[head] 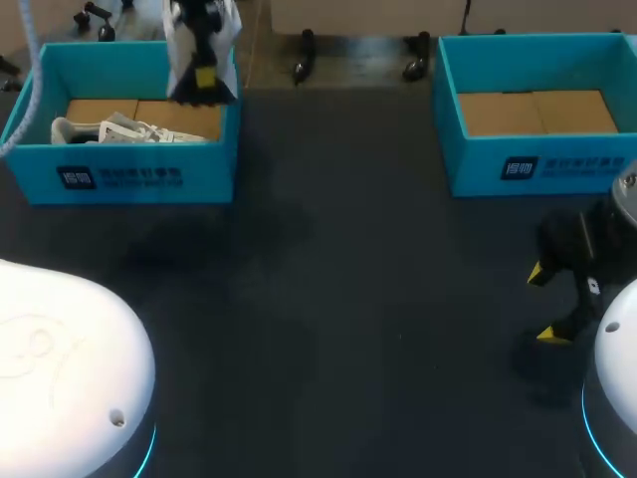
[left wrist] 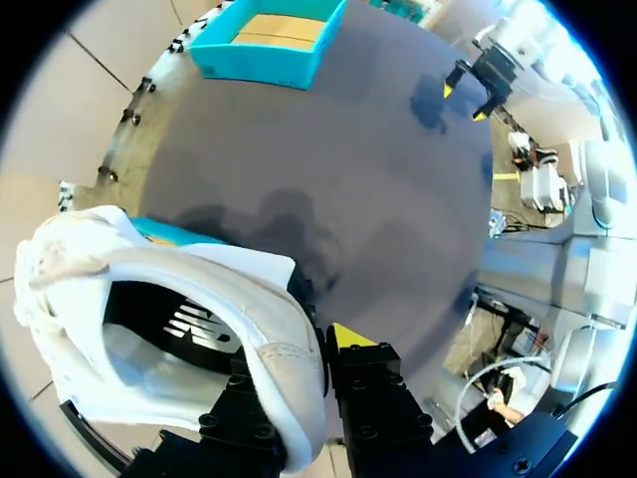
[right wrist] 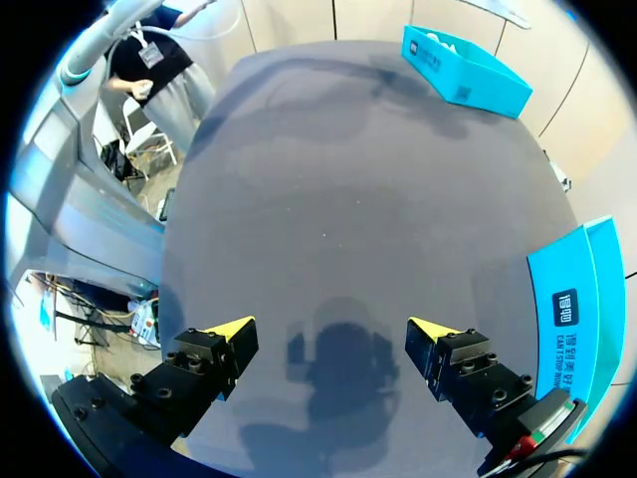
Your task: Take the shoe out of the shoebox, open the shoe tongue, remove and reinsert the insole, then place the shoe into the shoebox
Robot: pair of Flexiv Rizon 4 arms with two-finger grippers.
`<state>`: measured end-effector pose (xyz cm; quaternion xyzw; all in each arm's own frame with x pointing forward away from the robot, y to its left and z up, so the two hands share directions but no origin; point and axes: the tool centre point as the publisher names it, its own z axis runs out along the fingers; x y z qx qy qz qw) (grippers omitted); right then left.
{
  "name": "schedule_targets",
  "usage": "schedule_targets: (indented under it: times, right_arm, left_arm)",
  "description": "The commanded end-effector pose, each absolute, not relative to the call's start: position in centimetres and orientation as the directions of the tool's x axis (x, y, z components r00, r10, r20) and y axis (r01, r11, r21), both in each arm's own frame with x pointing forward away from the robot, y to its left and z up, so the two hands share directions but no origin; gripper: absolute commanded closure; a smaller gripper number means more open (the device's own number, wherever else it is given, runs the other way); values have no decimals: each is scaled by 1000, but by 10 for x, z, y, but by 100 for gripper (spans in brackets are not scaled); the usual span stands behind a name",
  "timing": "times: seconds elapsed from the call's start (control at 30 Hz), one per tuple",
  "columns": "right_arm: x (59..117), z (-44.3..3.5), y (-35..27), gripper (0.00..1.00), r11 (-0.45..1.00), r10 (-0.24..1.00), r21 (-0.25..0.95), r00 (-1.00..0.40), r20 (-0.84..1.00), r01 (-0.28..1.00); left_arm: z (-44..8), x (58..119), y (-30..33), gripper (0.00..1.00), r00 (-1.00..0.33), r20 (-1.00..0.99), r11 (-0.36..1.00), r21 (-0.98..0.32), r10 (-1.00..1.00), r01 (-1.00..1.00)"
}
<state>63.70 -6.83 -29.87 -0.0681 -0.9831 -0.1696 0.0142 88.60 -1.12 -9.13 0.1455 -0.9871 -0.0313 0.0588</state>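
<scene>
My left gripper [head: 204,80] hangs over the back right corner of the left teal shoebox [head: 139,174], shut on a white shoe [head: 177,60]. In the left wrist view the shoe [left wrist: 169,319] has a white logo on its black insole, and its collar edge is pinched between the fingers [left wrist: 350,344]; one yellow tip shows, the other is hidden behind the shoe. A second white shoe [head: 124,129] lies in that box on brown card. My right gripper [head: 545,304] stands open at the table's right edge, nothing between its fingers [right wrist: 234,334].
A second teal shoebox [head: 528,164] with a bare brown card floor stands at the back right, also seen as the far box [left wrist: 269,45] from the left wrist. The dark table [head: 348,299] stretches between the boxes and my arms' white bases.
</scene>
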Motion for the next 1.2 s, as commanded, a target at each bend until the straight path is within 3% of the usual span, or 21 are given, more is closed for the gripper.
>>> schedule_targets:
  times: [0.03, 0.67, 0.9, 1.1, 1.2]
  right_arm:
    - [636, -299, -68, 0, 934, 129, 330, -990, 49, 139]
    - [636, -299, -68, 0, 934, 129, 330, -990, 49, 139]
    - [636, -299, -68, 0, 934, 129, 330, -990, 49, 139]
    - [636, -299, -68, 0, 934, 129, 330, -990, 49, 139]
    - [636, -299, -68, 0, 934, 129, 330, -990, 49, 139]
  left_arm:
    - [-78, 929, 9, 100, -947, 131, 954, 101, -295, -283]
    - [-110, 1044, 139, 100, -964, 144, 975, 26, -223, -222]
    - [-112, 1050, 148, 100, -989, 128, 990, 107, 73, 87]
    - [-98, 1049, 161, 100, -908, 92, 896, 149, 409, 418]
    - [-98, 1049, 161, 100, -908, 92, 896, 149, 409, 418]
